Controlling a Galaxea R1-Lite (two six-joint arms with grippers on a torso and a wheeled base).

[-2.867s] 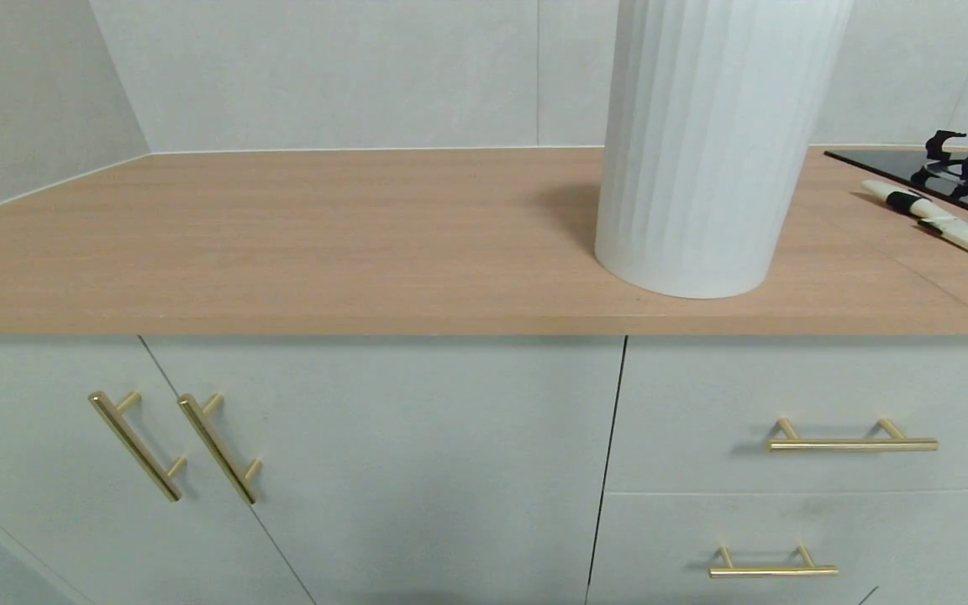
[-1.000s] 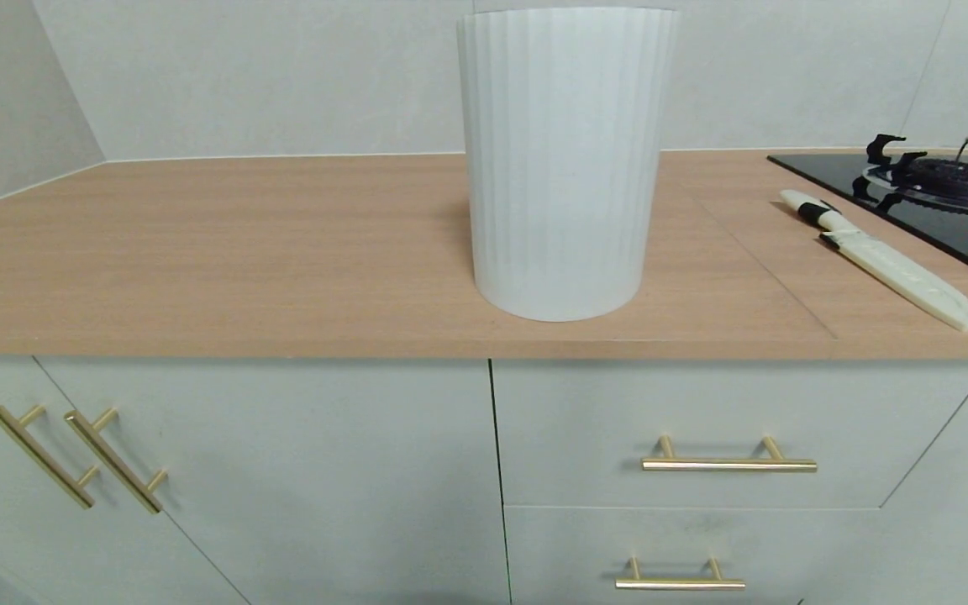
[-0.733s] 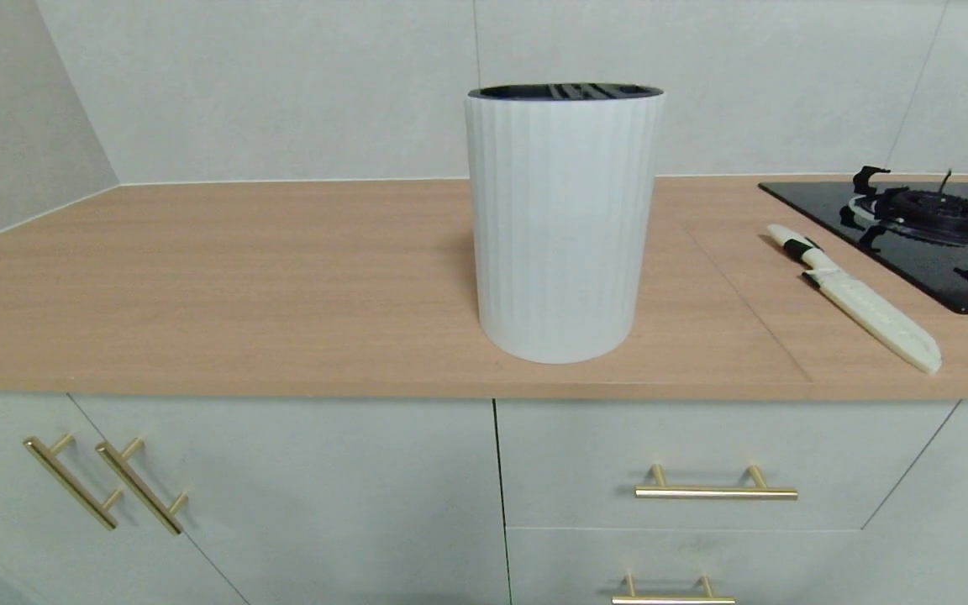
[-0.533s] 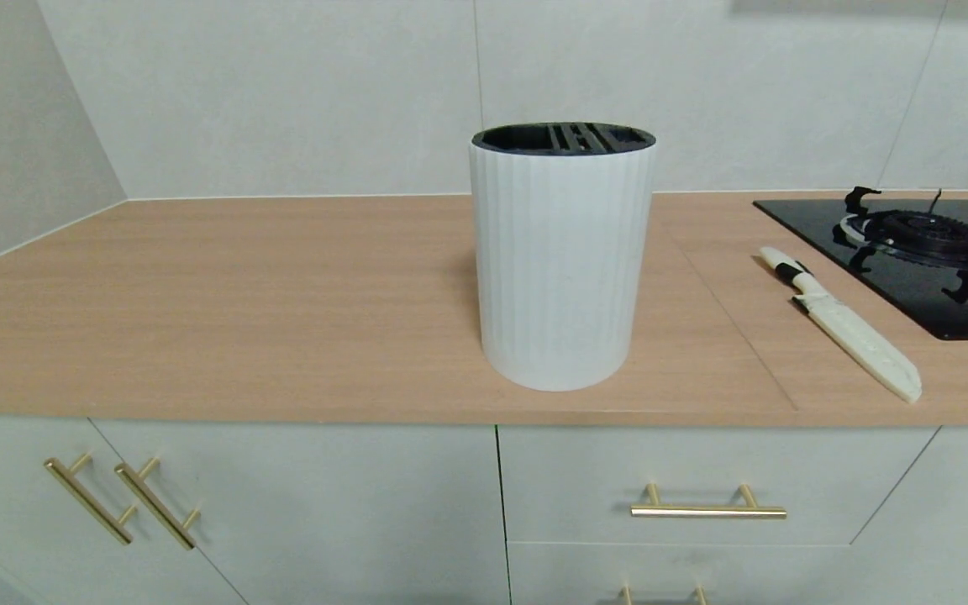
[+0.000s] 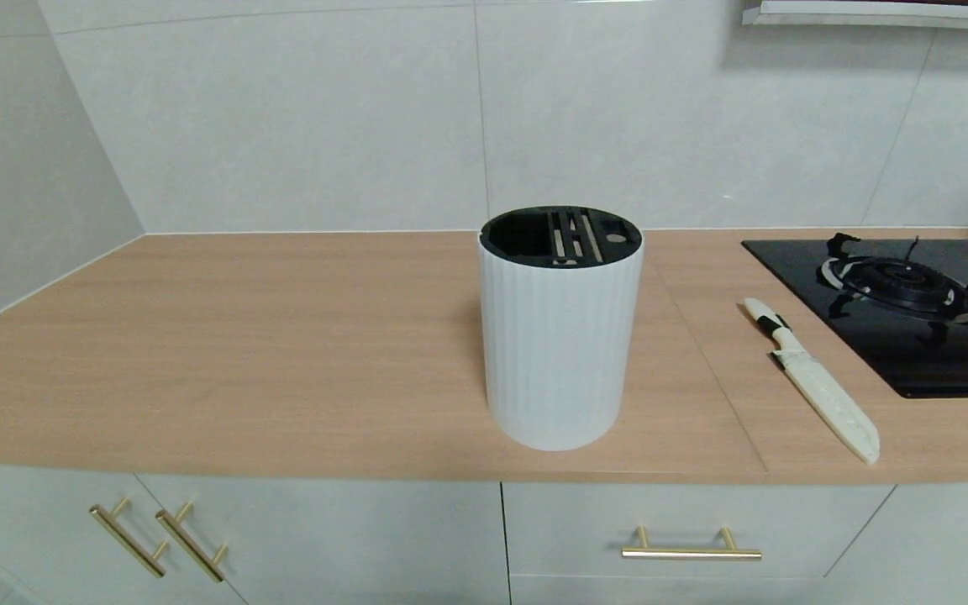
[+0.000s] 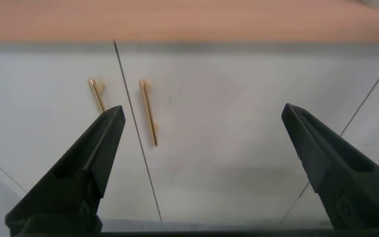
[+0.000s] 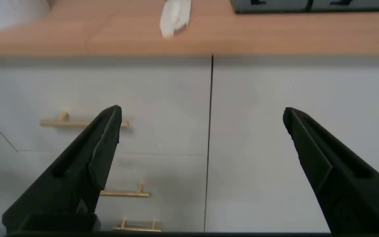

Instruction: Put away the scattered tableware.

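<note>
Knife on counter, right tool lower, well apart

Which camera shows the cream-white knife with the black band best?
Head view: the whole cream-white knife lies beside the black hob. Right wrist catches just its blade tip; left wrist faces cabinet doors.
</note>
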